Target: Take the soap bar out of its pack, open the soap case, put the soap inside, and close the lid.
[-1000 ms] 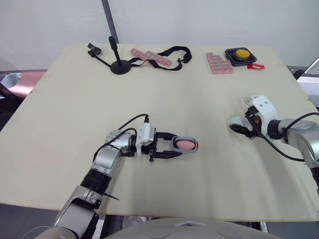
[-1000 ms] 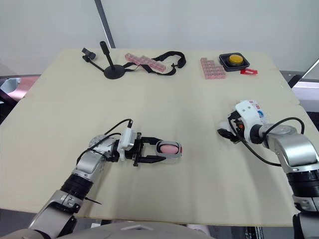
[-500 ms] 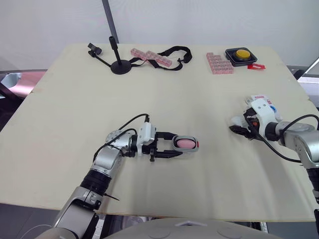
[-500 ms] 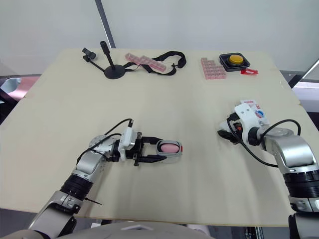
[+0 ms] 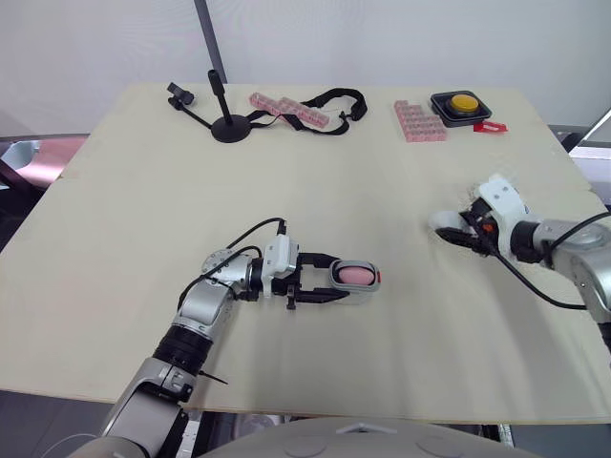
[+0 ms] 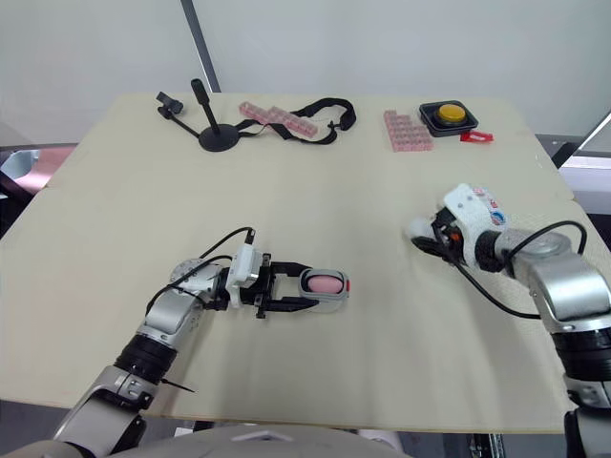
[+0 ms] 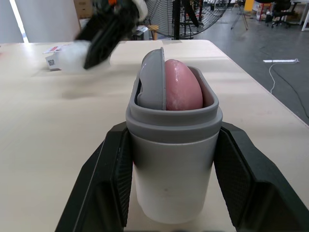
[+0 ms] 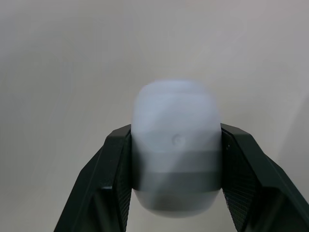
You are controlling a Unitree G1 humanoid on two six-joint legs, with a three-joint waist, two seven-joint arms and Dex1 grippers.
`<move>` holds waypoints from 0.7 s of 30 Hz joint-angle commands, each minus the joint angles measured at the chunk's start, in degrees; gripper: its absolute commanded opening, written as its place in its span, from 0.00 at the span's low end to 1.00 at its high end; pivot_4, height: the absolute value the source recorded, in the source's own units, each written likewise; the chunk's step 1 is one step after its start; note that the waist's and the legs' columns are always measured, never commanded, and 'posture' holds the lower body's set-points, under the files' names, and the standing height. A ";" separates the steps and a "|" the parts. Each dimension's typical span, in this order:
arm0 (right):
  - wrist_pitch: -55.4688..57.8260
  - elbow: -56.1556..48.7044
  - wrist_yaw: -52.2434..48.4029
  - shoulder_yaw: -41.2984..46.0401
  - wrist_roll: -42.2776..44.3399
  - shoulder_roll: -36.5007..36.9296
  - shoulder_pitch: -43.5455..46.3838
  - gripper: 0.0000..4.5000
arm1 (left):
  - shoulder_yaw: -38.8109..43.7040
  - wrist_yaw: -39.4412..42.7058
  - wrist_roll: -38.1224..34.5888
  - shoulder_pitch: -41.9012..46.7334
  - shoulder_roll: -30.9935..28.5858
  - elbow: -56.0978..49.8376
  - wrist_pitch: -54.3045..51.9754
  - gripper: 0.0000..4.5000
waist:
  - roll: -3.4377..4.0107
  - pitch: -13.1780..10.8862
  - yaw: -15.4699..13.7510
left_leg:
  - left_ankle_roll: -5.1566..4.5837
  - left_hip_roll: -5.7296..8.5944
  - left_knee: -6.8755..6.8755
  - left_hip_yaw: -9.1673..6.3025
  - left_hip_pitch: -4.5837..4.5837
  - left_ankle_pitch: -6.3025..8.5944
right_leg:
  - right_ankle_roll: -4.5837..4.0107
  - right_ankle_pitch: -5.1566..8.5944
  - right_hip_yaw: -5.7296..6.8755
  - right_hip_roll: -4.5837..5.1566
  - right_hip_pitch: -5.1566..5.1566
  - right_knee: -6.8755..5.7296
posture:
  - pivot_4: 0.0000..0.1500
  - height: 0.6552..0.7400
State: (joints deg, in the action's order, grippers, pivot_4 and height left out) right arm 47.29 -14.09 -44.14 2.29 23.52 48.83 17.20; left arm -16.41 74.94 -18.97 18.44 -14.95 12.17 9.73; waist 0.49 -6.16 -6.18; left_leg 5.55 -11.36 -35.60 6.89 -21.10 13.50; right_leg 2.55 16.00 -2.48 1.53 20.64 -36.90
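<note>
Left eye view: left gripper [image 5: 337, 278] clamps soap case [image 7: 173, 159]; right gripper [image 5: 452, 230] grips lid [image 8: 175, 145] near table [image 5: 535, 172] edge.

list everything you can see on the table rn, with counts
soap case: 1, grey, near middle of the table, open, between the left fingers
soap: 1, pink, inside the case
lid: 1, pale grey, right side, held off the case
soap pack: 1, white, printed, on the table by the right gripper
stand: 1, black, far left
pill strip: 1, pink, far middle
strap: 1, black, beside the strip
block tray: 1, pink, far right
button: 1, yellow in a black box, far right
tag: 1, red, beside the button
table: 1, pale wood
left gripper: shut on the case
right gripper: shut on the lid
</note>
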 commanded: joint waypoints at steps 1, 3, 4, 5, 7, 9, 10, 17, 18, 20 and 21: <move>-0.08 -8.77 -6.11 -1.40 3.83 2.58 2.89 0.43 | 0.55 -0.74 0.43 0.11 -0.45 -0.28 0.42 0.42 | 0.01 0.00 -0.03 | 0.00 0.00 0.00 0.00 0.00 0.00 | 0.00 0.00 0.00 0.00 0.00 0.00 | 1.00 1.00; 0.83 -13.59 -9.31 -2.98 6.33 3.28 4.65 0.43 | 0.94 -1.45 0.42 0.63 -0.01 0.32 0.36 0.42 | 0.01 0.00 0.01 | 0.00 -0.01 0.00 0.00 -0.04 0.00 | 0.00 0.00 -0.01 -0.04 0.05 -0.08 | 1.00 1.00; 1.89 -15.31 -9.98 -3.80 7.46 3.23 5.68 0.43 | 1.11 -1.69 0.38 1.13 0.23 0.75 0.35 0.42 | 0.01 0.00 -0.04 | 0.00 -0.03 0.00 0.00 -0.05 0.00 | 0.00 0.00 -0.01 -0.06 0.06 -0.15 | 1.00 1.00; 2.61 -16.81 -10.75 -4.78 8.36 3.12 6.76 0.43 | 1.13 -1.83 0.35 1.56 0.43 0.97 0.27 0.42 | 0.01 0.00 -0.09 | 0.00 -0.04 0.00 0.00 -0.05 0.00 | 0.00 0.00 -0.01 -0.07 0.07 -0.18 | 1.00 1.00; 4.46 -18.64 -11.00 -6.10 9.72 2.78 8.55 0.43 | 1.07 -1.84 0.16 2.07 0.74 1.21 0.15 0.42 | 0.00 -0.01 -0.16 | 0.00 -0.04 -0.04 0.00 -0.08 0.00 | 0.00 0.00 -0.01 -0.05 0.10 -0.23 | 1.00 1.00; 4.92 -20.05 -12.13 -7.82 10.95 2.25 10.74 0.43 | 0.61 -1.36 0.21 2.12 0.84 1.22 0.27 0.42 | -0.01 -0.01 -0.21 | 0.00 -0.03 -0.08 -0.01 -0.10 0.00 | 0.00 0.00 -0.01 -0.04 0.11 -0.24 | 1.00 1.00; 4.67 -20.58 -12.95 -9.13 10.76 2.53 11.81 0.43 | 0.37 -1.16 0.30 1.98 0.81 1.23 0.33 0.42 | -0.01 -0.01 -0.20 | 0.00 -0.02 -0.08 0.00 -0.11 0.00 | 0.00 0.00 -0.02 -0.03 0.12 -0.25 | 1.00 1.00; 4.05 -21.21 -16.73 -15.38 8.70 4.36 15.05 0.43 | -0.12 -0.64 1.19 2.19 1.13 3.15 1.54 0.42 | -0.01 -0.01 -0.28 | 0.00 -0.02 -0.08 0.00 -0.15 0.00 | 0.00 0.00 -0.01 -0.04 0.17 -0.28 | 1.00 1.00; 4.07 -21.20 -16.91 -15.84 8.48 4.57 15.20 0.43 | -0.13 -0.65 1.26 2.27 1.18 3.36 1.67 0.42 | -0.01 -0.01 -0.32 | 0.00 -0.02 -0.08 0.00 -0.15 0.00 | 0.00 0.00 -0.01 -0.04 0.17 -0.28 | 1.00 1.00; 4.07 -21.12 -17.07 -16.22 8.32 4.74 15.37 0.43 | -0.12 -0.64 1.30 2.35 1.24 3.58 1.83 0.42 | -0.01 -0.01 -0.36 | 0.00 -0.02 -0.09 0.00 -0.16 0.00 | 0.00 0.00 -0.02 -0.04 0.17 -0.29 | 1.00 1.00; 4.04 -21.09 -17.11 -16.28 8.28 4.76 15.41 0.43 | -0.12 -0.62 1.30 2.36 1.25 3.63 1.87 0.42 | -0.01 -0.01 -0.37 | 0.00 -0.02 -0.10 0.00 -0.16 0.00 | 0.00 0.00 -0.02 -0.04 0.17 -0.31 | 1.00 1.00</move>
State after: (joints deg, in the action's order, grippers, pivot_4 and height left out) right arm 52.00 -34.17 -60.83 -14.51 32.14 52.68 31.36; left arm -16.38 74.24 -18.40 20.55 -13.61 15.41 11.06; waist 0.48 -6.16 -6.55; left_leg 5.55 -11.38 -35.70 6.89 -21.26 13.50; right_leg 2.55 16.00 -2.51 1.49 20.80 -37.21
